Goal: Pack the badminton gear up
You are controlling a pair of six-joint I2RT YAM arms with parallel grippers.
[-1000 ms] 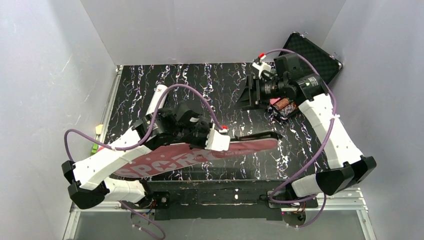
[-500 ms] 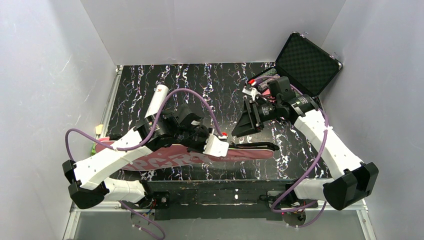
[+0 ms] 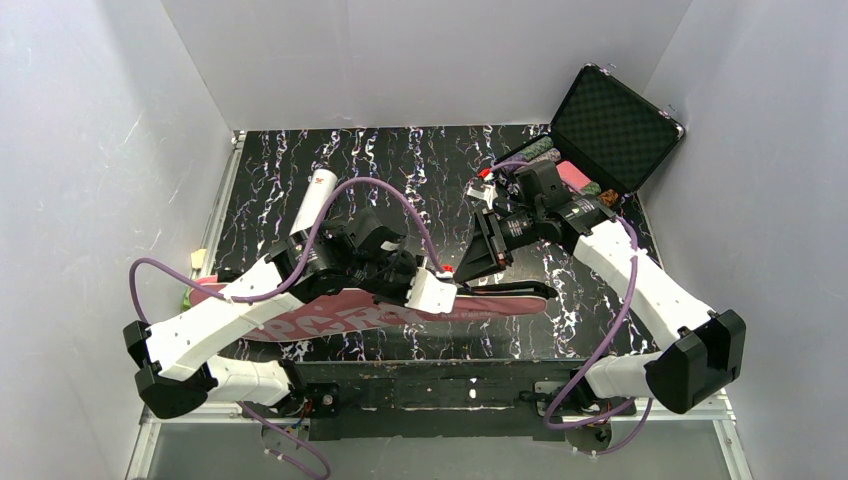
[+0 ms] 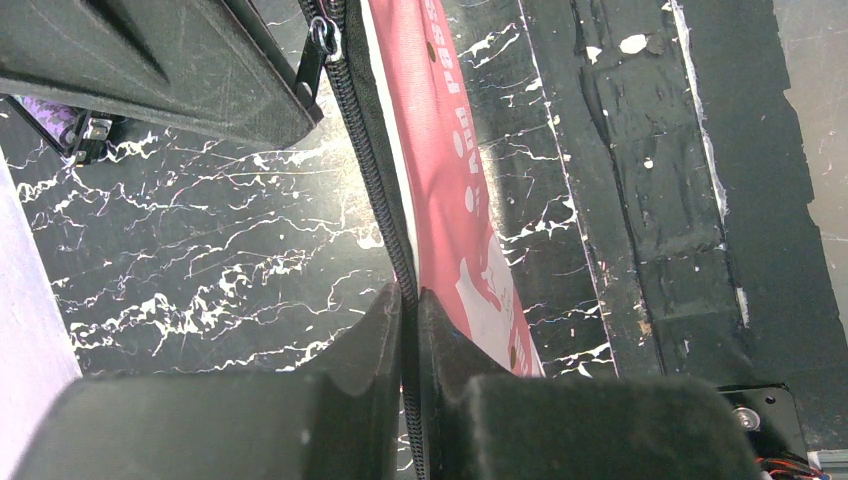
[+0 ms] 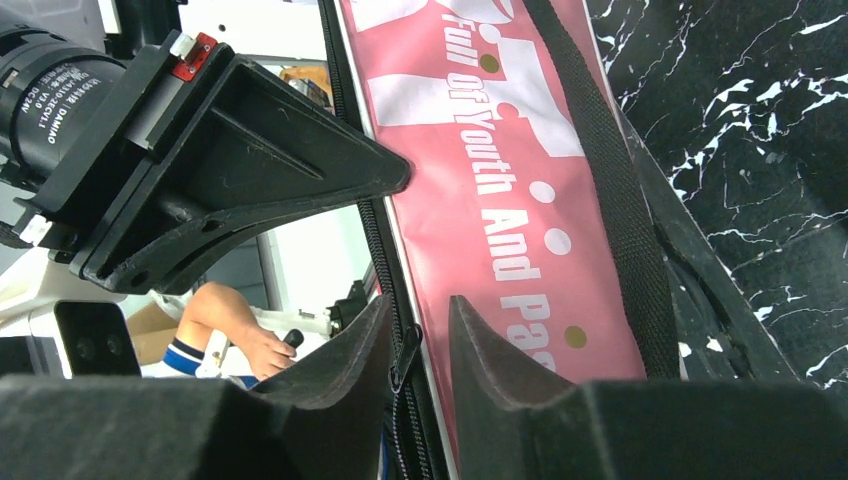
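The long pink "SPORT" racket bag (image 3: 330,318) lies across the front of the table, its black zipper edge facing the back. My left gripper (image 3: 452,294) is shut on that zipper edge (image 4: 408,300), with the pink bag face (image 4: 440,180) to its right. My right gripper (image 3: 478,266) hangs just above the bag; its jaws stand a little apart on either side of the zipper pull (image 5: 405,355), not touching it, beside the pink bag (image 5: 500,180). A white-grey tube (image 3: 314,200) lies at the back left. Rackets and shuttlecocks are not visible.
An open black case (image 3: 612,125) stands at the back right with patterned rolls (image 3: 575,175) in it. Small green and yellow items (image 3: 190,294) lie at the table's left edge. Grey walls close in on the left, back and right.
My right arm has swung left and down from the black case to the bag's zipper. My left gripper has barely moved.
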